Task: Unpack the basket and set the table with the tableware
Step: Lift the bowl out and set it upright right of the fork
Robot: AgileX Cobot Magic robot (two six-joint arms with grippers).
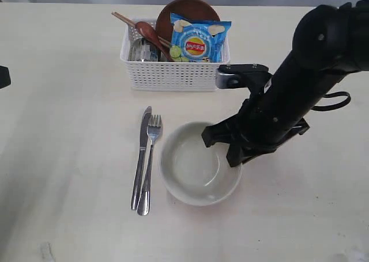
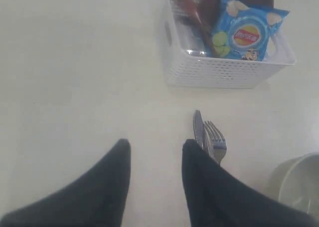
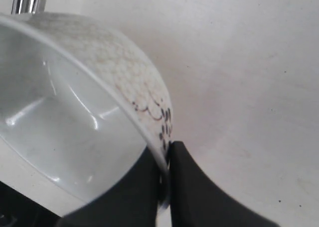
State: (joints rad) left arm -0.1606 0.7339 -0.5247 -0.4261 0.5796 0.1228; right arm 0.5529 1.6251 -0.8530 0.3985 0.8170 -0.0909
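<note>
Pinching the rim of the bowl (image 1: 199,164), the right hand (image 3: 167,162) lowers it towards the worktop (image 1: 69,158) beside knife (image 1: 141,152) and fork (image 1: 151,158) as a setting; left hand (image 2: 155,152) half-open, empty.

robot lab bench set as a dining table (image 1: 69,187), black robot arm (image 1: 311,60), white basket (image 1: 173,76) of tableware (image 1: 173,10)

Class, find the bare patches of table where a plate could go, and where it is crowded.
Bare: the table left of the knife and fork, and left of the basket. Crowded: between fork and right gripper, where the bowl is coming down.
</note>
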